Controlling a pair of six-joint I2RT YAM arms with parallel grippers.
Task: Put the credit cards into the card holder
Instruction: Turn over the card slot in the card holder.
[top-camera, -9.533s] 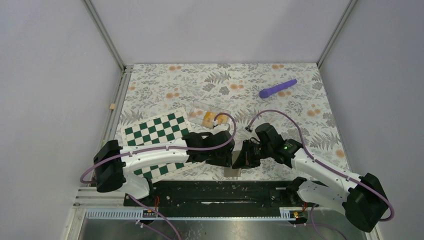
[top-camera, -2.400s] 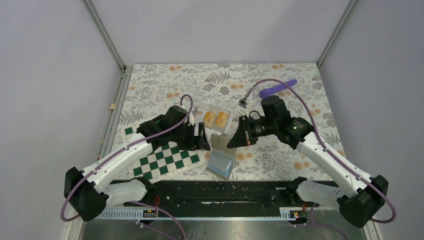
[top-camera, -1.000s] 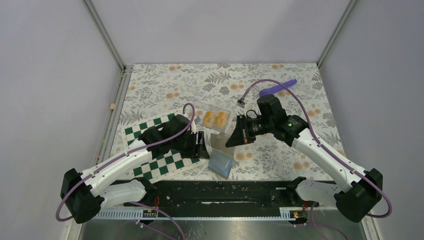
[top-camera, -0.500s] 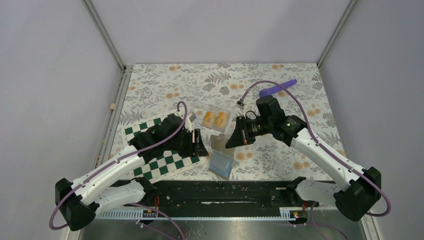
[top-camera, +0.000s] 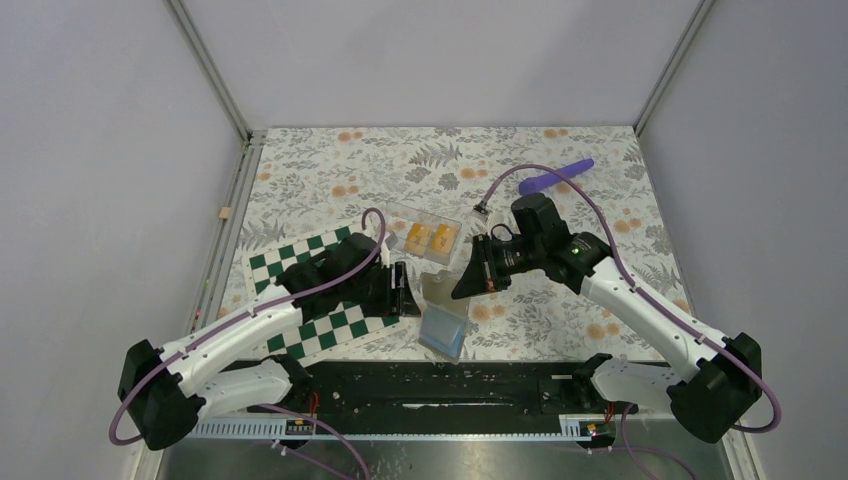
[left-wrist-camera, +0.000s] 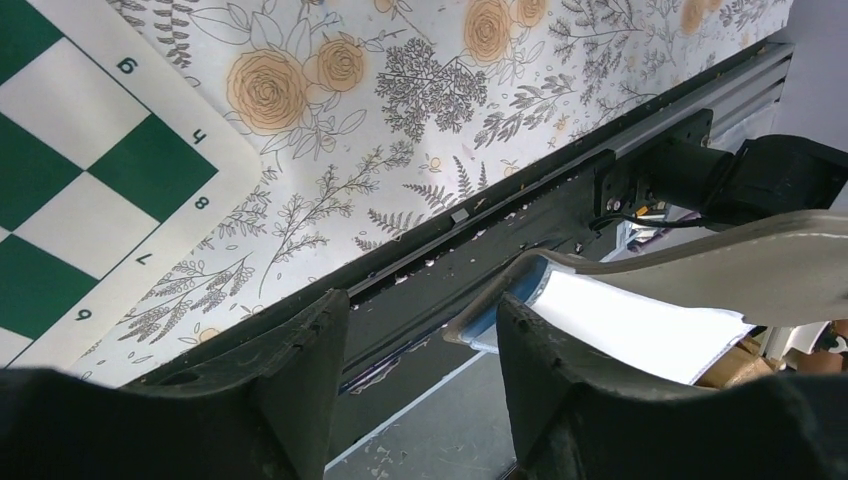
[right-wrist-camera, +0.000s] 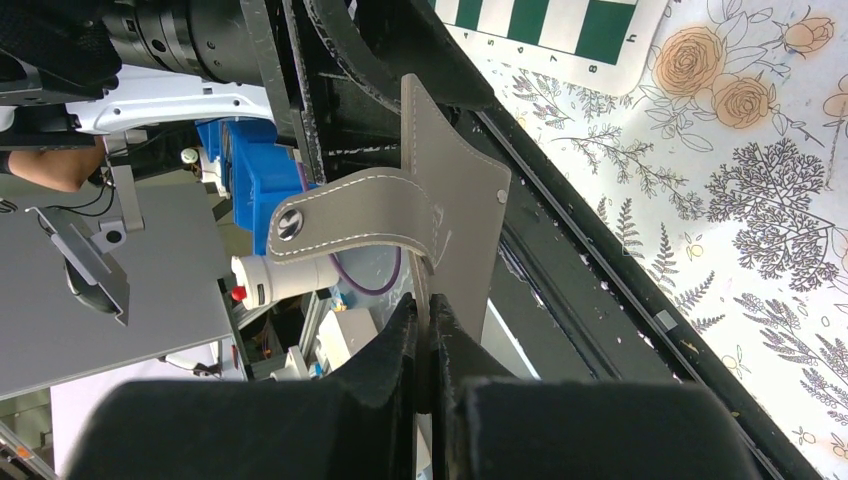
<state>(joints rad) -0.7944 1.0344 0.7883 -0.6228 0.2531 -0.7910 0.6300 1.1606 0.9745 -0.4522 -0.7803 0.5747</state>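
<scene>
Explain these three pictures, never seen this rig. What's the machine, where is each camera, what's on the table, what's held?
The machine is two robot arms bolted at the near edge of a table covered with a floral cloth. The top view looks down from above and behind the arms. The other two views come from a camera on each wrist, so the dark shapes at the bottom of those pictures are that arm's own fingers. On the cloth lie a chessboard, a purple rod, a clear tray holding the orange credit cards, and the card holder. The right gripper is shut on the holder's grey flap and holds it up. The left gripper is open and holds nothing, close beside the holder.
</scene>
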